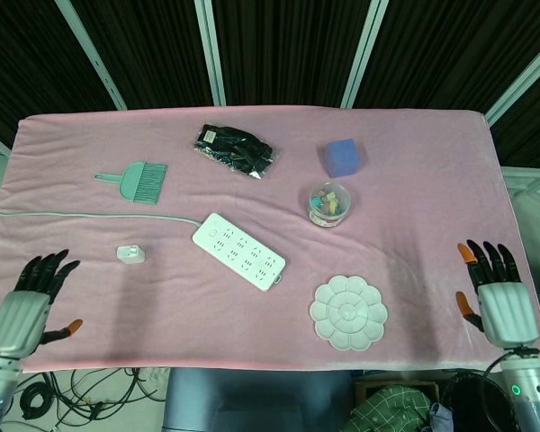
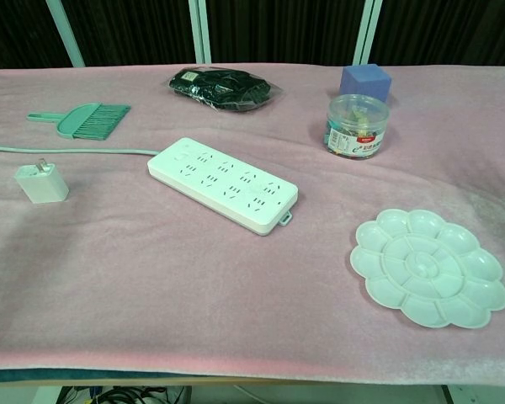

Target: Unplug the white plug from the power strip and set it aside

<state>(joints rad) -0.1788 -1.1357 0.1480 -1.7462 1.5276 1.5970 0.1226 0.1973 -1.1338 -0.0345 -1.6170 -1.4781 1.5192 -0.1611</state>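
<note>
A: Item one, small white cube plug (image 2: 41, 183)?

B: Free of the white rectangular power strip (image 2: 223, 184), standing upright near the table's left edge, prongs pointing up. Left hand (image 1: 24, 306) and right hand (image 1: 502, 295): fingers spread, empty, at the near corners.

A: Risk?

B: Judged slight; an arm sweeping in could knock it off that edge.

A: Surface, room?

B: Pink cloth-covered table (image 1: 423, 171); dark curtain with pale struts (image 1: 211, 54) behind
</note>
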